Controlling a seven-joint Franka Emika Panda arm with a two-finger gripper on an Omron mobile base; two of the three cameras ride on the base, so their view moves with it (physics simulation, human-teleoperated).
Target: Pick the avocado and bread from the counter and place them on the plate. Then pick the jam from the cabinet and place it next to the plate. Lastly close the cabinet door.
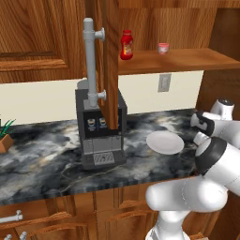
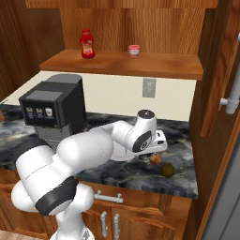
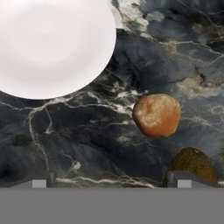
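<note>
Your jaws stand wide apart above the worktop (image 3: 87, 140); bread (image 3: 156, 115) and avocado (image 3: 192, 162) lie beside the plate (image 3: 48, 43).

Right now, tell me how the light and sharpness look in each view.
Left base view: flat even light, the plate soft-edged. Right base view: a faint shadow under the bread and avocado. Hand view: soft glow on the plate, the counter veins crisp, no glare.
</note>
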